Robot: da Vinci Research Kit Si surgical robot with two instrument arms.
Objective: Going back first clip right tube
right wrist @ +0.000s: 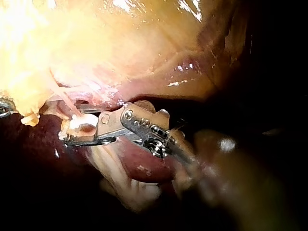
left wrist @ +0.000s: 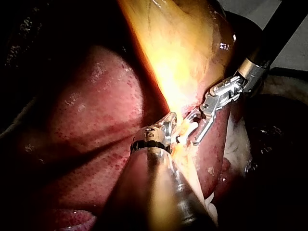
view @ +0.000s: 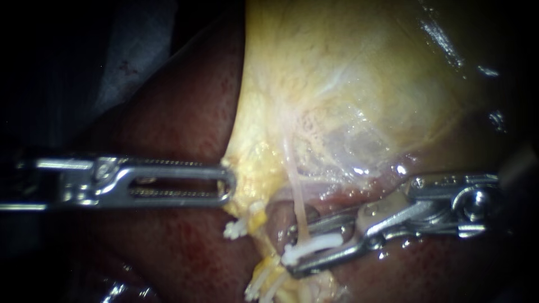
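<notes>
**Clip lies across the tube, jaws spread around it**

Our left instrument comes in level, its jaws pressed together on the yellow edge of the gallbladder. We judge that it pulls this edge aside so the thin pale tube stretches clear of the liver. Our right instrument reaches in low. Its jaws are spread, one above and one below the white clip. The clip sits at the tube's lower end. Its long axis runs nearly level, tilted up toward the right instrument's shaft, and it lies crosswise to the almost upright tube. With the jaws spread, backing out along the shaft should leave the clip in place.
</notes>
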